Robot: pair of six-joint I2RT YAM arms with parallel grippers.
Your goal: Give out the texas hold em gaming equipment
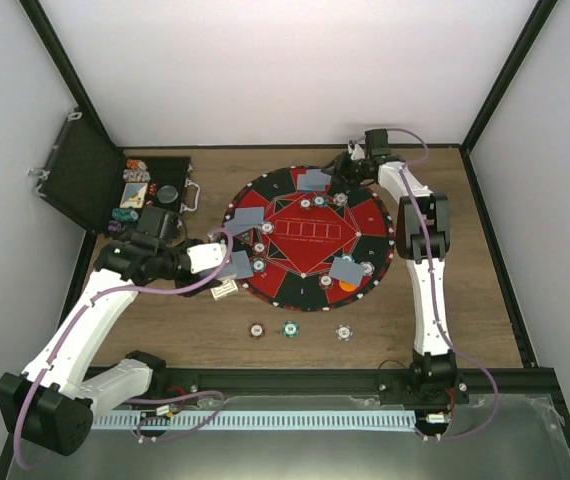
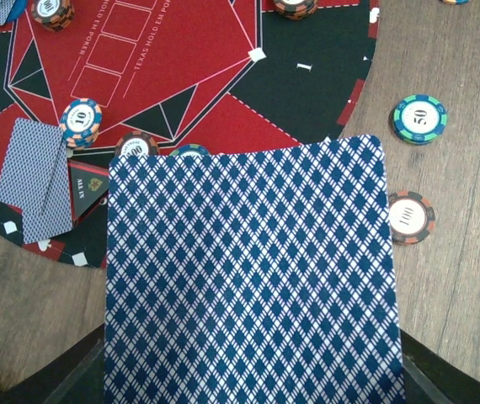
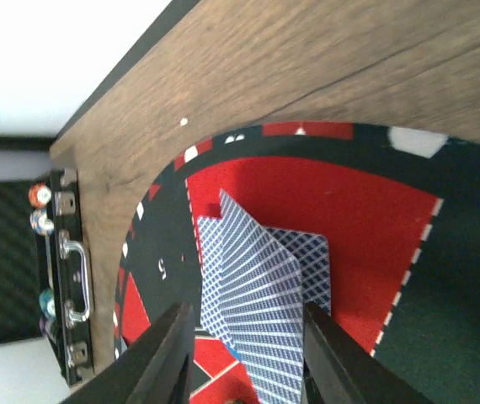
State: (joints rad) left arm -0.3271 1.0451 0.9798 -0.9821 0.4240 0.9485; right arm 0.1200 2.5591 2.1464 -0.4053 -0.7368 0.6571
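Note:
My left gripper [image 1: 229, 263] is shut on a stack of blue-patterned playing cards [image 2: 253, 278] at the left rim of the round red and black poker mat [image 1: 305, 262]; the stack hides its fingers in the left wrist view. My right gripper [image 3: 248, 362] stands open at the mat's far edge. A bowed card [image 3: 261, 303] leans on a flat one [image 3: 312, 261] between its fingers [image 3: 168, 353]. Further cards [image 1: 248, 217] and chips lie on the mat, with an orange disc [image 1: 350, 285] near a card pair [image 1: 345, 268].
A black hinged case [image 1: 115, 185] stands open at the back left with chips inside. Three loose chips [image 1: 290, 329] lie on the wood in front of the mat, among them a teal one [image 2: 419, 118] and a brown one [image 2: 410, 217].

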